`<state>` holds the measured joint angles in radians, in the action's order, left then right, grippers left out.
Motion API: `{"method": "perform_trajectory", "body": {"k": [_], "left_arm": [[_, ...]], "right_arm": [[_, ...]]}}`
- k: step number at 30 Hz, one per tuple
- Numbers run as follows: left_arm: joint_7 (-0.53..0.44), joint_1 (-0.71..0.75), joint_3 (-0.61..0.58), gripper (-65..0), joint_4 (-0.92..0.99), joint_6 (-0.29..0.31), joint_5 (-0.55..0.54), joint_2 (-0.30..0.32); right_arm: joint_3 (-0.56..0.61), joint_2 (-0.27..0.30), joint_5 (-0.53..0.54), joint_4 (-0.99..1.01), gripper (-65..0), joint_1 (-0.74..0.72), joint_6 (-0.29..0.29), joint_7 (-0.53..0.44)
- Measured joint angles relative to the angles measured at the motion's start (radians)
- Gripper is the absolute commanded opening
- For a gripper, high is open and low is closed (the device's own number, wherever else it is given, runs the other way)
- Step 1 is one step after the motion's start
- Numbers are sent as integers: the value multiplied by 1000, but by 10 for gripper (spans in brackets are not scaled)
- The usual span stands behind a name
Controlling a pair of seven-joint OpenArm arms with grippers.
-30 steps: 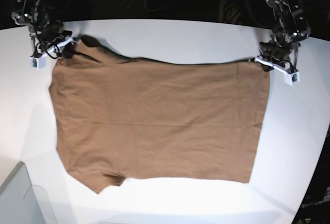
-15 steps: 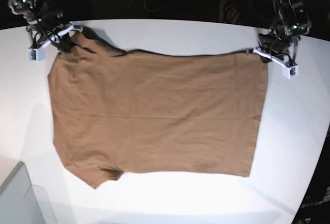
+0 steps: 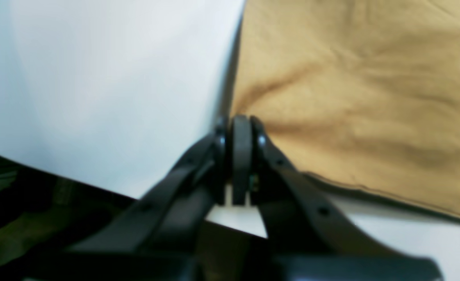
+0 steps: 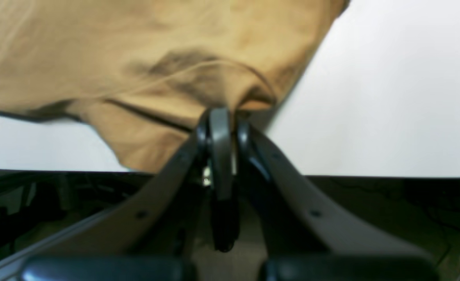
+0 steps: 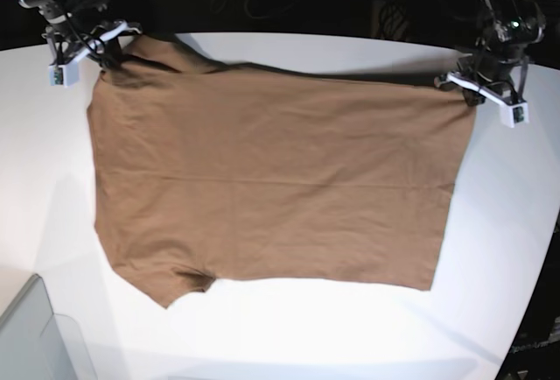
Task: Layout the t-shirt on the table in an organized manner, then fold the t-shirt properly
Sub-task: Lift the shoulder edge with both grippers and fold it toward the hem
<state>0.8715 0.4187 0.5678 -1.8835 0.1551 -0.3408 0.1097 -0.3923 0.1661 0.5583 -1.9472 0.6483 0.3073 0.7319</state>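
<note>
The far edge of the t-shirt (image 5: pixel 271 187) has been pulled toward the back of the bench (image 5: pixel 507 222), and it is now stretched almost straight between the two tools. The right tool (image 5: pixel 103 40), which was beside the corner a second ago, has been closed on that corner and raised. The left tool (image 5: pixel 465 85) has been shifted outward, so the cloth is spread wider.

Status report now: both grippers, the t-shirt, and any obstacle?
Left gripper shut on t-shirt corner. Right gripper shut on the opposite corner. Shirt spread out, held edge raised off table. No obstacle seen.
</note>
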Motion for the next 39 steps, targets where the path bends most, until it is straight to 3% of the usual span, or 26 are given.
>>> {"method": "perform_trajectory", "body": {"k": [2,5,7,10,20,31,39], "left_arm": [[0,8,11,-650,0,26,0,0],[2,23,18,-650,1,113,8,0],[6,22,18,-650,2,134,12,-4],[6,19,18,-650,5,138,12,-8],[7,8,18,-650,6,142,12,-5],[10,-137,13,-650,14,145,16,-4],[10,-271,12,-650,165,142,19,-4]], "right_arm": [[-16,-2,7,-5,-650,11,1,1],[-40,-2,2,-4,-650,17,14,-1],[-55,-6,2,-5,-650,21,97,5],[-105,-40,3,-5,-650,18,135,2],[-122,-47,-1,-18,-650,-26,141,8],[-122,-47,-4,1,-650,-145,141,16],[-122,-47,0,91,-650,-260,141,15]]}}
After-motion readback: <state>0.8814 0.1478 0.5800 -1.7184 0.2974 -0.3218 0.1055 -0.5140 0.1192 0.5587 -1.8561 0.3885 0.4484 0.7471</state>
